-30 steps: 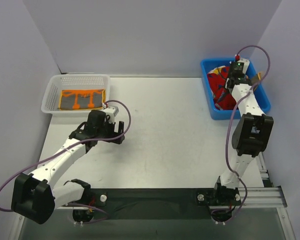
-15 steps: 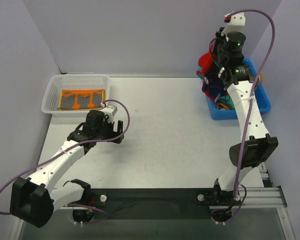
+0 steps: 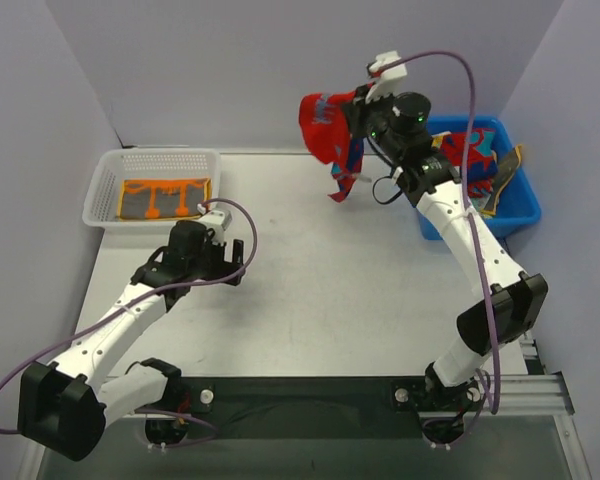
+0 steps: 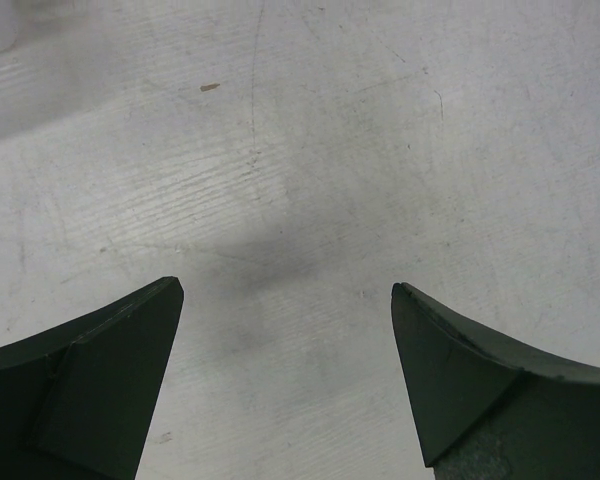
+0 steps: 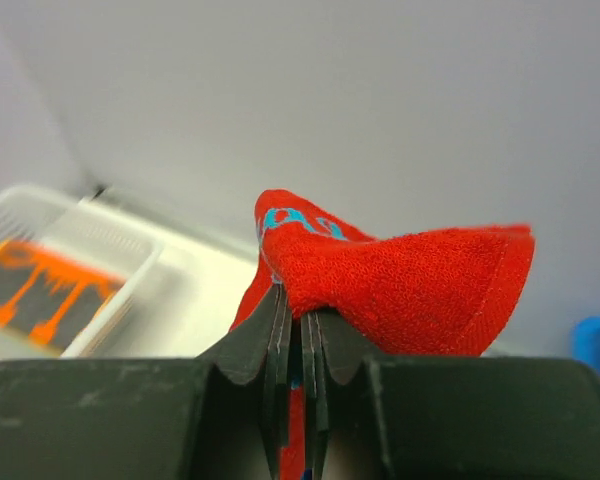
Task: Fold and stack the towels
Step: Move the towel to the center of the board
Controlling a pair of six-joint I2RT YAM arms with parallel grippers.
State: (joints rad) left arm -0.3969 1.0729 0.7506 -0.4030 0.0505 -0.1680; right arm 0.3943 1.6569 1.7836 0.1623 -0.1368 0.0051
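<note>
My right gripper point(image 3: 352, 118) is shut on a red towel point(image 3: 328, 132) with blue shapes and holds it high over the back of the table, left of the blue bin point(image 3: 508, 205). In the right wrist view the red towel point(image 5: 400, 275) bunches over the closed jaws of that gripper point(image 5: 300, 320). More towels point(image 3: 480, 160) lie crumpled in the bin. A dark grey towel point(image 3: 165, 197) with orange marks lies folded flat in the white basket point(image 3: 108, 172). My left gripper point(image 3: 232, 262) stands open low over bare table, with nothing between its fingers point(image 4: 100, 370).
The white mesh basket sits at the back left, the blue bin at the back right. Grey walls close the back and both sides. A dark rail point(image 3: 310, 395) runs along the near edge between the arm bases.
My right arm has lifted the red towel out of the blue bin and swung it left, over the table. The left arm has barely moved.
</note>
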